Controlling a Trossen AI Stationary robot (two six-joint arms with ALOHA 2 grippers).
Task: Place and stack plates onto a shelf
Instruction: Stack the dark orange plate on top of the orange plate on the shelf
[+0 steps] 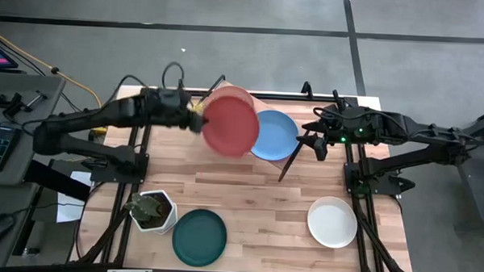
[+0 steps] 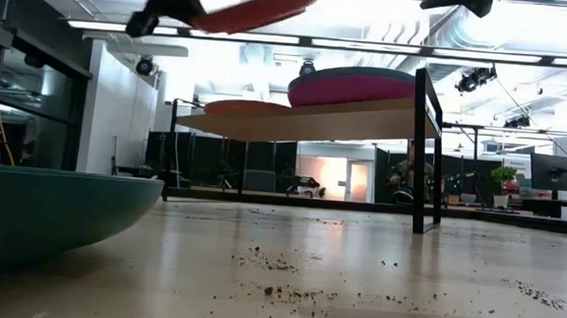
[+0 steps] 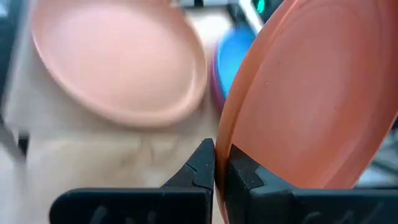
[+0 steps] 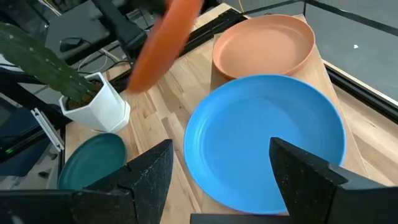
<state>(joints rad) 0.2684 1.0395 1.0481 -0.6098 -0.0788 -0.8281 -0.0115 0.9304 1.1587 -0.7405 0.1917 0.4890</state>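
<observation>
The left arm holds a red plate up over the shelf.

The big wooden tabletop (image 1: 256,193) has the shelf (image 1: 263,100) at its far side. On the shelf sit a peach plate (image 4: 264,43) on the left and a blue plate (image 4: 267,146) on the right, and the blue one lies on top of a magenta plate (image 2: 352,86). The red plate (image 1: 230,125) is up in the air, tilted, over the front of the peach plate. The left gripper (image 3: 216,168) pinches its rim, fingers tight on it. The right gripper (image 4: 221,171) hangs just right of the blue plate with fingers wide apart, holding nothing. Near the front, a green plate (image 1: 199,236) lies beside a white plant pot (image 1: 153,211). A white plate (image 1: 333,221) lies on the right.
</observation>
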